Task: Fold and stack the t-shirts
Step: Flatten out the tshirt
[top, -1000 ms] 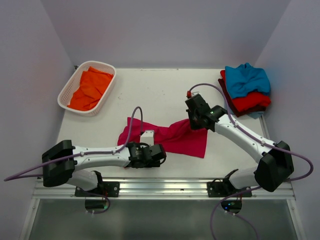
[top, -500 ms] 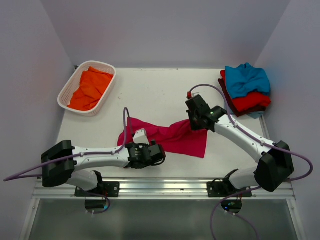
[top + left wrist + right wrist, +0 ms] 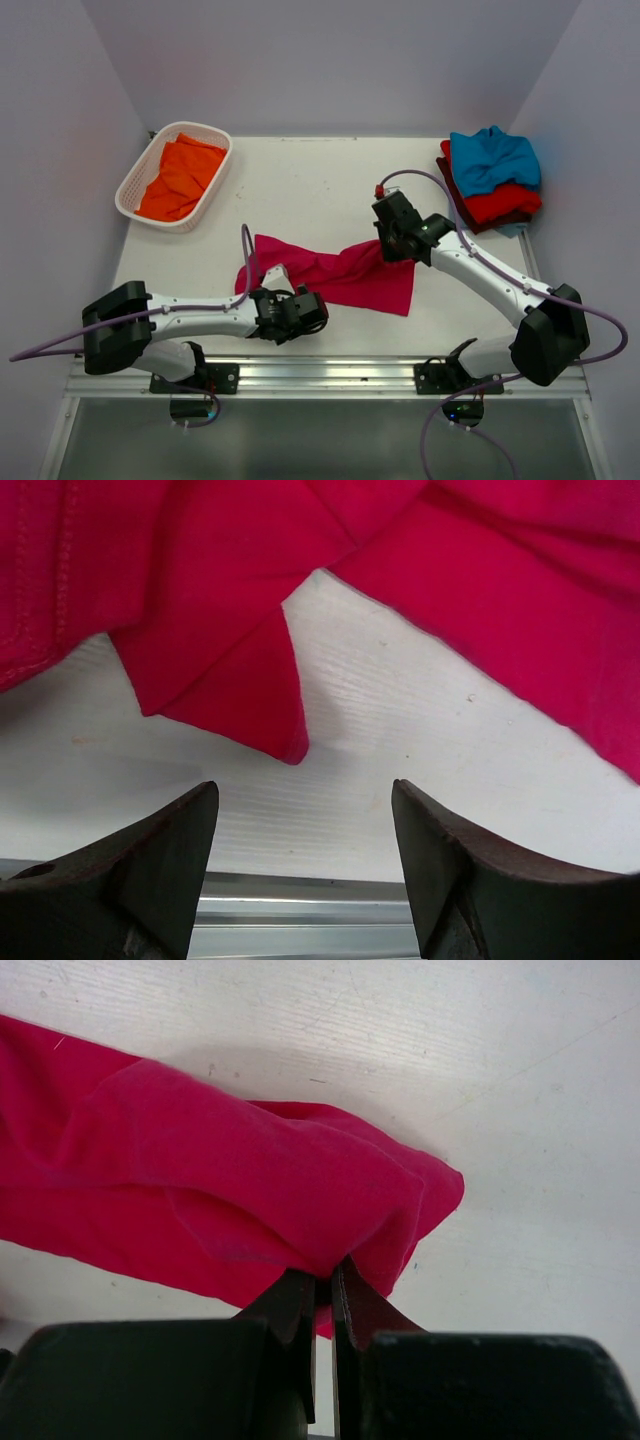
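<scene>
A crimson-pink t-shirt [image 3: 335, 272] lies rumpled on the white table near the front middle. My right gripper [image 3: 386, 250] is shut on a bunched fold at the shirt's right upper end, and the right wrist view shows the cloth [image 3: 250, 1190] pinched between its closed fingers [image 3: 325, 1278]. My left gripper [image 3: 297, 312] hovers at the shirt's near left edge. It stands open and empty [image 3: 303, 790], with a pointed corner of the shirt [image 3: 250, 690] just beyond its fingertips. An orange t-shirt [image 3: 180, 178] lies in the basket. Teal-blue [image 3: 490, 158], red [image 3: 502, 204] and maroon [image 3: 450, 183] t-shirts are stacked at the back right.
A white lattice basket [image 3: 133, 183] stands at the back left. The aluminium rail [image 3: 330, 375] runs along the table's near edge, right below the left gripper. Purple cables loop over both arms. Pale walls close in the table on three sides.
The left wrist has turned and shifted a little to the left and nearer the front edge, its jaws still open. The right gripper has held its grip with hardly any movement.
</scene>
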`<state>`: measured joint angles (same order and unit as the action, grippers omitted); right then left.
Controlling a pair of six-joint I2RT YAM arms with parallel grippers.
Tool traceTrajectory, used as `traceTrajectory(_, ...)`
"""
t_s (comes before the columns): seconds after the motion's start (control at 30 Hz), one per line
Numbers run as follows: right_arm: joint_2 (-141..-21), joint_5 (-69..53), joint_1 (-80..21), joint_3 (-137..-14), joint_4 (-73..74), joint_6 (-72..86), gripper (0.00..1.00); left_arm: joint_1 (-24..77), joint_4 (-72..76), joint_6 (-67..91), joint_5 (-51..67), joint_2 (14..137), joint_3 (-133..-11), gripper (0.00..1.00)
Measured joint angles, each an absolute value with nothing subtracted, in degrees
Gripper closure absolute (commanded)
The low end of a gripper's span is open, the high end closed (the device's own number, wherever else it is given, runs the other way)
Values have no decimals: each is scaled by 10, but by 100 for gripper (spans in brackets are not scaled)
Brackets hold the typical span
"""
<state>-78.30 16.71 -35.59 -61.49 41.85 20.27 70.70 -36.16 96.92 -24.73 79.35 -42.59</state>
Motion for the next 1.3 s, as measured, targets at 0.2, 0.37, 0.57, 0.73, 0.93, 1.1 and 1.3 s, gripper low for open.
traceTrajectory(0.2, -783, 163, -356, -614, 416, 203, 100, 707, -359, 992, -264, 792, -399, 30)
traceTrajectory(0.37, -783, 157, -356, -614, 415, 203, 100, 707, -345, 1000, -273, 783, -383, 33)
traceTrajectory(0.57, -783, 155, -356, -614, 415, 203, 100, 707, -309, 999, -276, 783, -376, 40)
traceTrajectory(0.73, -783, 155, -356, -614, 415, 203, 100, 707, -291, 999, -289, 788, -376, 47)
traceTrajectory(0.93, -783, 155, -356, -614, 415, 203, 100, 707, -293, 1001, -307, 802, -376, 76)
traceTrajectory(1.1, -783, 154, -356, -614, 415, 203, 100, 707, -295, 1001, -314, 808, -376, 100)
traceTrajectory(1.3, -783, 155, -356, -614, 413, 203, 100, 707, -319, 987, -319, 805, -393, 100)
